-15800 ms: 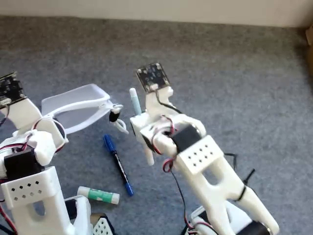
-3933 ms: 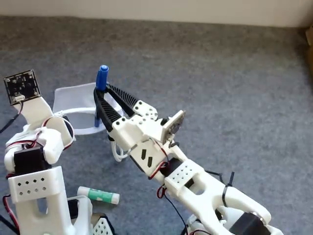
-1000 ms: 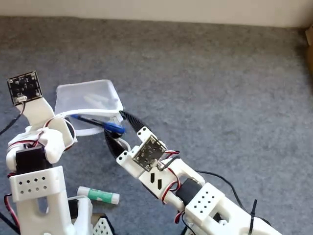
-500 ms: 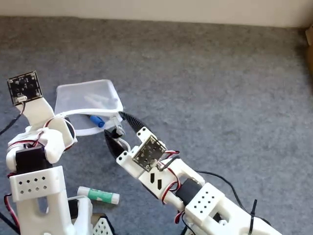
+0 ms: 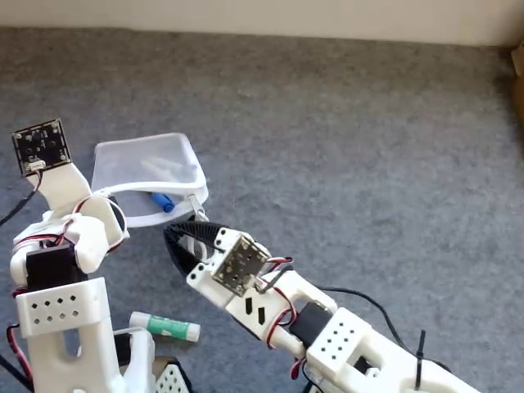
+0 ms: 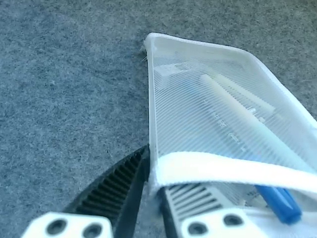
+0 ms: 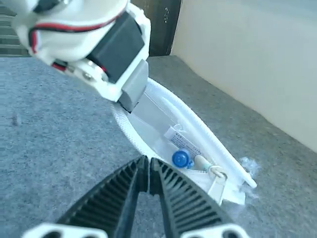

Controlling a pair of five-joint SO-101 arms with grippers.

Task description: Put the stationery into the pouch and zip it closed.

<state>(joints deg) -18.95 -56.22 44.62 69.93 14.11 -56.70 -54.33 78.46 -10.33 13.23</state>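
Note:
The clear mesh pouch (image 5: 147,168) stands open at the left of the grey carpet. My left gripper (image 6: 154,171) is shut on its white rim (image 6: 223,171). A blue pen (image 5: 161,201) sits inside with its cap end (image 7: 181,158) at the mouth, beside a white pen (image 6: 233,114). My right gripper (image 5: 176,244) is shut and empty, a little in front of the pouch mouth (image 7: 163,119), near the zipper pull (image 7: 215,181). A green and white glue stick (image 5: 164,326) lies on the carpet by the left arm's base.
Grey carpet (image 5: 368,147) stretches open to the right and back. A pale wall (image 5: 270,15) runs along the far edge. The left arm's base (image 5: 57,327) stands close beside the glue stick.
The blue pen has slid from across the pouch mouth down into the pouch. My right gripper has shut and drawn back from the mouth. The left arm has not moved.

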